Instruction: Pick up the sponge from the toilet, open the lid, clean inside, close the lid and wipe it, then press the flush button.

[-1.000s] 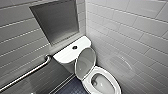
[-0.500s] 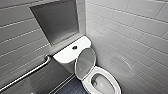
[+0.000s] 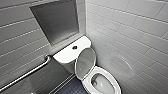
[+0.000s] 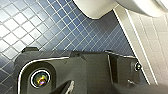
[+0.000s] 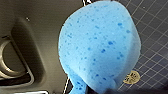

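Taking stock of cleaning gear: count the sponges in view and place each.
1. The blue sponge shows close before the right wrist camera, above the dark tiled floor. Others could hide behind the toilet.

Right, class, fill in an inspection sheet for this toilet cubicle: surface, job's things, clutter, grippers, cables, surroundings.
Surface: floor of small dark blue tiles, one pale round spot on it.
Job's things: toilet white; lid raised, upright before the tank; flush button dark, on the tank top; sponge blue, held.
Clutter: nothing seen.
Grippers: right gripper shut on the sponge, above the floor.
Cables: nothing seen.
Surroundings: white tiled walls, grab bar on one wall, flat grey panel above the tank.
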You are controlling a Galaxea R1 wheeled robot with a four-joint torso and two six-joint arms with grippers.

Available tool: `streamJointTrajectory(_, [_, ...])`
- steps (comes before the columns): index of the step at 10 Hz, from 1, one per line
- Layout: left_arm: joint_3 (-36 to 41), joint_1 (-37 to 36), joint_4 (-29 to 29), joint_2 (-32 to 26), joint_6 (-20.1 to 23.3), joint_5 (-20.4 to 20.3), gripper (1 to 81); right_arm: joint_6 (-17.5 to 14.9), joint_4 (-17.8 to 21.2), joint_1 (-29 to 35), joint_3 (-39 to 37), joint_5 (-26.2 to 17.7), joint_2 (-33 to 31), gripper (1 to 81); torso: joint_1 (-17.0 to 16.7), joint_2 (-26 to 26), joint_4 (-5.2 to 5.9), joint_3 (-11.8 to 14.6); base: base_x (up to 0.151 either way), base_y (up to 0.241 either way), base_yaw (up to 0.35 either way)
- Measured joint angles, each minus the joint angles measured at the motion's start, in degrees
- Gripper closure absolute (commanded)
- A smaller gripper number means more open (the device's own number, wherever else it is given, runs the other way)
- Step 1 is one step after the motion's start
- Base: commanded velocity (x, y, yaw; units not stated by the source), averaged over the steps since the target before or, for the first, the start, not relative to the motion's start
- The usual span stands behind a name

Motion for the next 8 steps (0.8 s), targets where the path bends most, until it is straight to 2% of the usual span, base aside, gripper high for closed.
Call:
streamJointTrajectory(1, [0.99, -1.79, -1.57, -0.96, -0.2, 1.05, 1.0, -8.52, 7.33, -0.09, 0.61, -1.22, 0.38, 81.1, 0.0, 0.0, 0.0, 0.0, 0.0, 0.0, 0.0])
streamJointTrajectory(3, [3.41, -5.79, -5.07, -2.12, -0.34, 2.57, 1.0, -27.78, 23.89, 0.02, 2.54, -1.32, 0.07, 81.1, 0.0, 0.0, 0.0, 0.0, 0.0, 0.0, 0.0])
streamJointTrajectory(4, [4.57, -8.16, -7.19, -2.51, -0.34, 2.9, 1.0, -34.82, 31.29, 0.48, 4.27, -0.63, -0.37, 81.1, 0.0, 0.0, 0.0, 0.0, 0.0, 0.0, 0.0])
streamJointTrajectory(5, [5.23, -10.37, -9.05, -2.95, -0.37, 3.06, 1.0, -38.86, 36.29, 1.19, 6.18, -0.09, -0.76, 81.1, 0.0, 0.02, 0.0, 0.0, 0.0, 0.0, 0.0])
streamJointTrajectory(6, [5.49, -12.39, -11.22, -3.36, -0.34, 3.17, 1.0, -40.28, 38.36, 2.12, 7.28, -0.39, -0.8, 81.1, 0.0, 0.02, 0.0, -0.02, 0.0, 0.0, 0.0])
streamJointTrajectory(8, [5.78, -15.65, -16.27, -3.71, -0.37, 3.15, 1.0, -40.72, 38.17, 4.39, 7.33, -5.4, -0.54, 81.1, 0.0, 0.04, 0.0, -0.02, 0.0, 0.0, 0.0])
